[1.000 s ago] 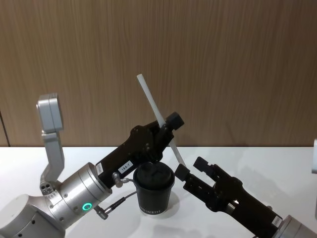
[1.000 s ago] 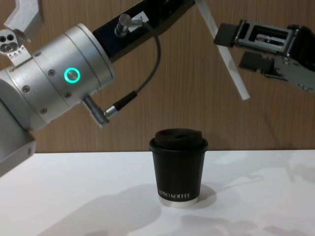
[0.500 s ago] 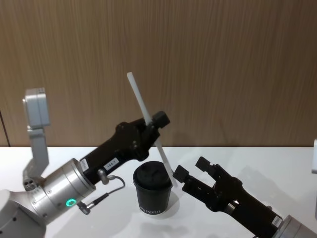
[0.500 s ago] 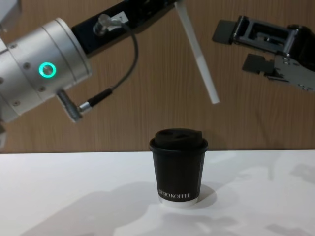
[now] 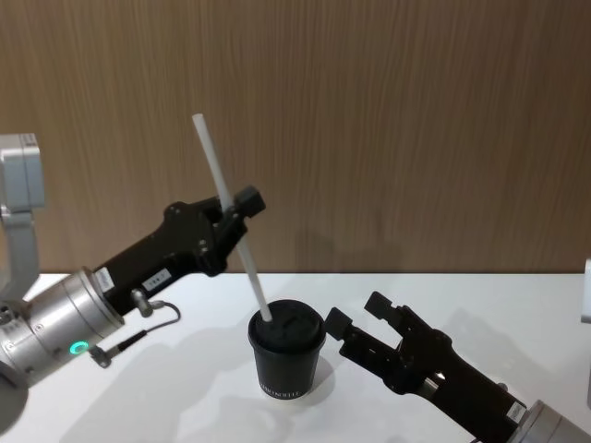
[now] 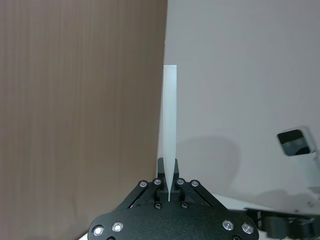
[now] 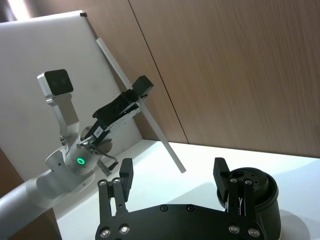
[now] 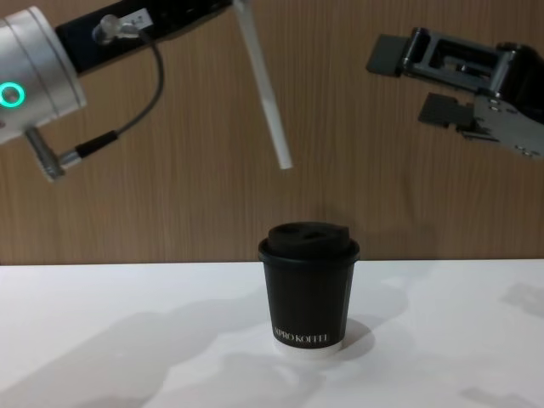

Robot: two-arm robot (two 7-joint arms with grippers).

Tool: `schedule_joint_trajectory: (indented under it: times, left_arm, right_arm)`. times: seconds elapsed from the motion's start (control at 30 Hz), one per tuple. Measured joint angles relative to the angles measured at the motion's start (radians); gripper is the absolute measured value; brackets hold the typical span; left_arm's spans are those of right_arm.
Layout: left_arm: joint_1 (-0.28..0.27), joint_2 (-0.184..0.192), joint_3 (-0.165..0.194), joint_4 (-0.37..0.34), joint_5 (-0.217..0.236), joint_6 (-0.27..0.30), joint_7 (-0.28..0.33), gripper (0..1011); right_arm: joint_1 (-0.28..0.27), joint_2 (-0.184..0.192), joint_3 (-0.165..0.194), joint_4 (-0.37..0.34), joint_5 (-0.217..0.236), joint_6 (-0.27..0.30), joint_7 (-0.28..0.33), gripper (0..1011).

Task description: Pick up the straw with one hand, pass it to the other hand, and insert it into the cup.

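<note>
Left claw [image 5: 235, 210] clenched on straw [image 8: 263, 85], its tip hanging clear above cup [image 8: 308, 289], right claw [image 5: 357, 314] released beside cup: handover looks done, you have insertion left.

This looks like a robot test or demonstration stand with a coffee-shop touch. The work surface is a plain, smooth white tabletop [image 5: 462, 295]. Directly behind it rises a flat wall of brown wood-grain panelling [image 5: 416, 129] with fine vertical grain, spanning the full width of the head and chest views. In the wrist views a plain white wall panel [image 7: 30, 42] meets the wood at a straight edge. On the table stands a small black paper cup [image 8: 308, 285] of the takeaway kind, with a black domed lid and white "APRO KOFFEE" lettering. A silver cylindrical robot wrist [image 5: 55, 328] with a green glowing ring shows at the table's left side.
</note>
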Motion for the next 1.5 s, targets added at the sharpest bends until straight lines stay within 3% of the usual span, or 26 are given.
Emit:
schedule_joint_trajectory:
  times: [0.33, 0.67, 1.5]
  left_arm:
    - [-0.055, 0.014, -0.016, 0.097, 0.031, -0.002, -0.031, 4]
    - [-0.100, -0.012, -0.005, 0.179, 0.076, -0.013, -0.034, 4]
    - [-0.100, -0.074, 0.035, 0.146, 0.191, -0.006, 0.083, 4]
  right_arm:
    - [0.000, 0.000, 0.000, 0.000, 0.000, 0.000, 0.000, 1001]
    - [0.000, 0.000, 0.000, 0.000, 0.000, 0.000, 0.000, 1001]
    - [0.000, 0.000, 0.000, 0.000, 0.000, 0.000, 0.000, 1001]
